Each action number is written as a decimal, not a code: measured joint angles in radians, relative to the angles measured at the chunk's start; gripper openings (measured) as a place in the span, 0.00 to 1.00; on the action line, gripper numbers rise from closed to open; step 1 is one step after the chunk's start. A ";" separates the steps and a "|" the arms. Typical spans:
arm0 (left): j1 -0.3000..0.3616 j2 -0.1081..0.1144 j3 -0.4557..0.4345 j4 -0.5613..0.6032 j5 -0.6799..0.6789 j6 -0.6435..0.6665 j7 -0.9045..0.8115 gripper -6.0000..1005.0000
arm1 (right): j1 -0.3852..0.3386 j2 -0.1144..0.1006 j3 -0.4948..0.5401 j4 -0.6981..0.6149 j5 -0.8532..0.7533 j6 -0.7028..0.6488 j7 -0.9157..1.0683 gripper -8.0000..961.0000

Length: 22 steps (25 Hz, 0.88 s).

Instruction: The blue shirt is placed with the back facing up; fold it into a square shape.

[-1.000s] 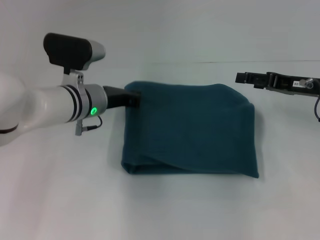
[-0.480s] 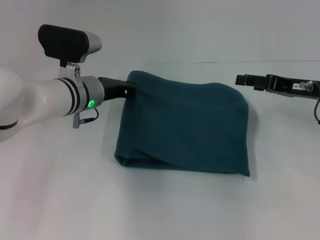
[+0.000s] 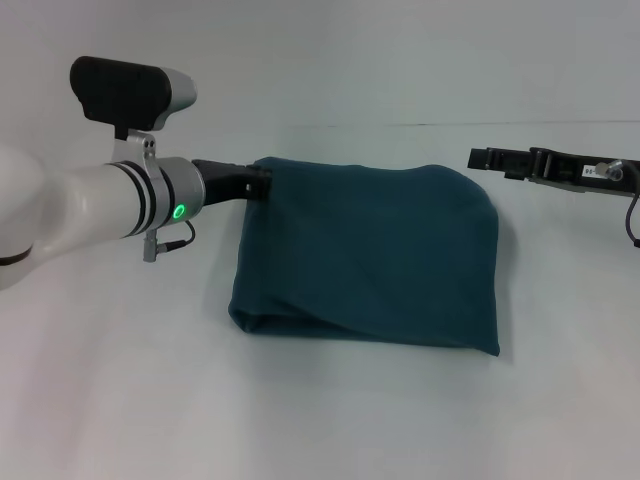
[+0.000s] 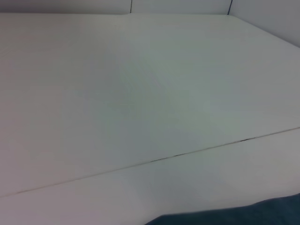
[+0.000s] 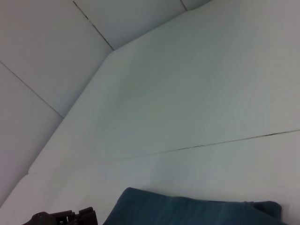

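blue shirt far-left corner lowered | folded, roughly square, plain teal

bg: white table | thin seam across far side | white wall panels

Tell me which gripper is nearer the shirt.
Left. The left gripper is at the shirt's far left corner, touching it. The right gripper hovers apart, beyond its far right corner.

A bare robot test lab is showing here: a plain white surface is meeting seamed white wall panels, lacking any household furnishings
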 joint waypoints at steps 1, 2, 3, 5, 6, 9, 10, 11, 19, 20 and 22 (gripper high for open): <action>0.003 0.001 -0.004 0.002 -0.007 0.002 -0.001 0.09 | 0.000 0.000 -0.001 0.000 0.000 0.000 0.000 0.89; 0.006 0.002 -0.009 0.005 -0.015 0.002 -0.001 0.09 | 0.001 0.000 -0.001 0.000 0.000 0.000 0.000 0.89; 0.014 0.003 -0.014 0.014 -0.025 0.003 -0.001 0.13 | 0.001 0.000 -0.001 0.000 0.000 0.000 0.000 0.89; 0.036 0.004 -0.023 0.045 -0.039 0.010 -0.002 0.21 | -0.001 0.000 0.001 0.000 0.000 -0.003 -0.002 0.89; 0.054 0.003 -0.025 0.070 -0.045 0.021 -0.003 0.24 | -0.001 0.000 0.001 0.000 0.000 -0.003 -0.002 0.89; 0.120 0.002 -0.029 0.156 -0.062 0.106 -0.015 0.36 | -0.007 -0.001 0.003 0.000 0.003 -0.018 -0.012 0.89; 0.141 0.002 -0.030 0.182 -0.067 0.138 -0.018 0.40 | -0.009 -0.001 0.006 0.000 0.005 -0.028 -0.019 0.89; 0.169 0.002 -0.035 0.221 -0.075 0.198 -0.019 0.44 | -0.012 -0.001 0.015 0.000 0.007 -0.050 -0.033 0.89; 0.337 0.003 -0.206 0.404 -0.201 0.700 0.056 0.67 | -0.047 0.003 0.066 0.001 0.054 -0.301 -0.272 0.90; 0.348 0.003 -0.244 0.404 -0.214 0.772 0.080 0.69 | -0.054 0.005 0.067 0.001 0.064 -0.326 -0.309 0.90; 0.365 0.004 -0.304 0.400 -0.225 0.896 0.119 0.74 | -0.067 0.012 0.072 0.001 0.089 -0.377 -0.388 0.90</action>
